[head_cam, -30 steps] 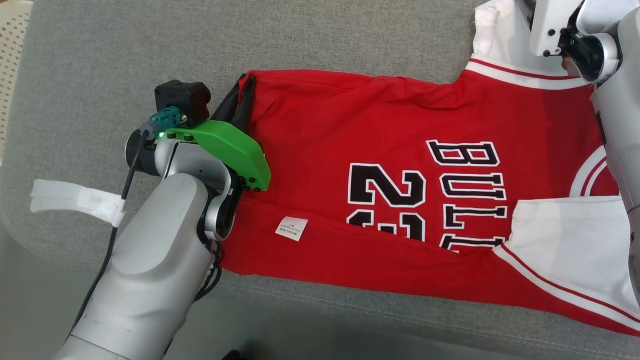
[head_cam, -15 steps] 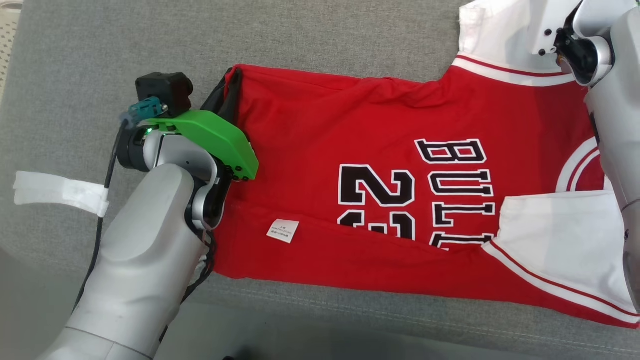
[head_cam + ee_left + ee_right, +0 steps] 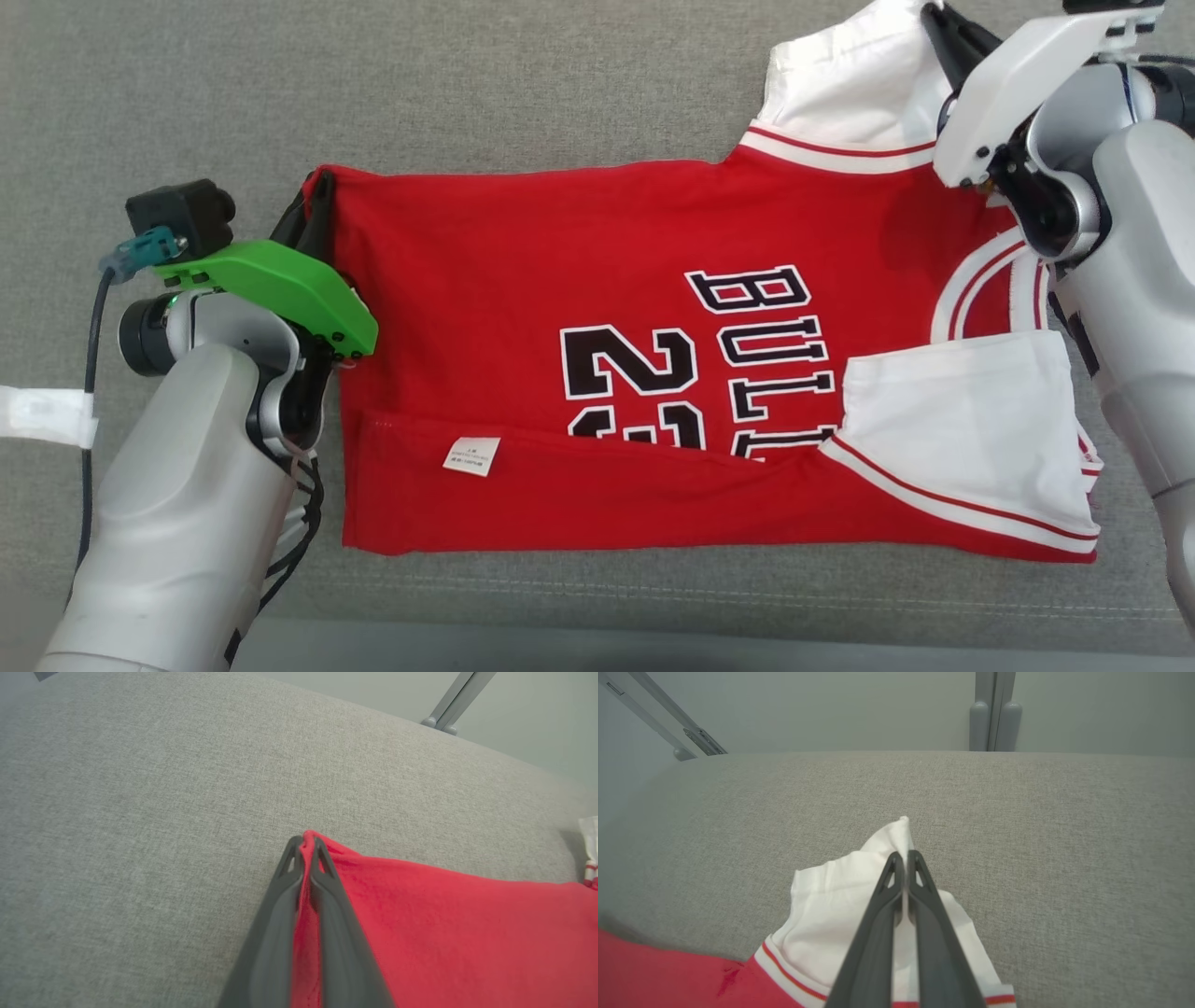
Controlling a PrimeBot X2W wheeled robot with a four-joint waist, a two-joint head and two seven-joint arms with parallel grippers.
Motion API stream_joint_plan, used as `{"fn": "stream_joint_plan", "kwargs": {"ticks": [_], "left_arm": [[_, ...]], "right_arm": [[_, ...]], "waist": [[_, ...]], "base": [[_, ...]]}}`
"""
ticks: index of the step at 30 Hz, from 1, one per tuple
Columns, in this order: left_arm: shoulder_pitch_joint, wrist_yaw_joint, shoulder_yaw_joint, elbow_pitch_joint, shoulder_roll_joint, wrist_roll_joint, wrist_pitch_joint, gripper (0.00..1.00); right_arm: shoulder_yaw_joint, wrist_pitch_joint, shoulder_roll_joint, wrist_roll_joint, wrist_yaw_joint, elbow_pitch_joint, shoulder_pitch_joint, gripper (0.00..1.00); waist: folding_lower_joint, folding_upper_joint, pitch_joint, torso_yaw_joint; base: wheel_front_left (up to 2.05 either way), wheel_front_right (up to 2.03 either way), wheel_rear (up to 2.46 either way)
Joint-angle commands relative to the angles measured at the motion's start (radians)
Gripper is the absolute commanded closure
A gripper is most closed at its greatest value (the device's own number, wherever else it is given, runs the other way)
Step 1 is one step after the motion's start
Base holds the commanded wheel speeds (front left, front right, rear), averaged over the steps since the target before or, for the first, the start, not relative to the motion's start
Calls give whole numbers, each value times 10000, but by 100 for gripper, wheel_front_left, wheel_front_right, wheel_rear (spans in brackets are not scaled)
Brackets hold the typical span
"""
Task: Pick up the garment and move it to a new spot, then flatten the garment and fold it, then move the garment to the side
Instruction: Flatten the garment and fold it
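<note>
Since a second ago the head camera has swung, so the whole scene sits further left in its view, and the right gripper has gone from released to clenched. Its two dark fingers now pinch the tip of the far white sleeve, and a small peak of white cloth stands up past the fingertips. The left gripper stays clamped on the far corner of the hem, with red fabric caught between its closed jaws. The garment, a red jersey with black lettering and a number, lies spread across the grey cushion, hem toward the robot's left and collar toward its right. Its near edge is folded up over the front, covering the lower part of the number, and a small white label shows on that fold. The near white sleeve lies folded in over the chest, beside the lettering.
</note>
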Motion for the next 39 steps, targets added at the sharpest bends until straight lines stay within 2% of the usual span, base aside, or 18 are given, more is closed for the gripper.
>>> {"fn": "stream_joint_plan", "kwargs": {"ticks": [1,9,14,20,25,32,37,38,39], "left_arm": [[229,-31,61,-20,148,-54,-83,100],[1290,59,160,-948,462,-86,-620,100],[2498,314,409,-1864,602,-340,-1090,100],[3683,408,749,-2732,715,-704,-1416,100],[5138,374,970,-3559,648,-1167,-1592,100],[6125,541,1038,-3619,444,-1264,-1775,100],[6459,544,1144,-3327,385,-1410,-1823,100],[6515,482,1094,-3255,410,-1387,-1795,100],[6582,451,1058,-3170,426,-1384,-1788,85]], "right_arm": [[125,-129,-86,198,-9,-269,344,100],[365,-975,-611,1227,-7,-2288,2200,100],[61,-1317,-827,1626,-7,-3802,4125,100],[-404,-1411,-783,1443,-7,-4892,5826,100],[-1026,-1354,-498,1314,-6,-5721,7482,100],[-1396,-1425,-184,983,-6,-5955,8644,100],[-1233,-1517,-88,599,-6,-5758,8963,100],[-1157,-1568,-108,489,-6,-5680,9027,93],[-1076,-1601,-147,400,-6,-5598,9103,84]], "waist": [[0,0,-428,-439],[0,0,-1213,-733],[0,0,-1887,-887],[0,0,-2291,-1083],[0,0,-2504,-1215],[0,0,-2469,-1270],[0,0,-2479,-1321],[0,0,-2499,-1330],[0,0,-2518,-1333]], "base": [[0,0,0],[0,0,0],[0,0,0],[0,0,0],[0,0,0],[0,0,0],[0,0,0],[0,0,0],[0,0,0]]}}
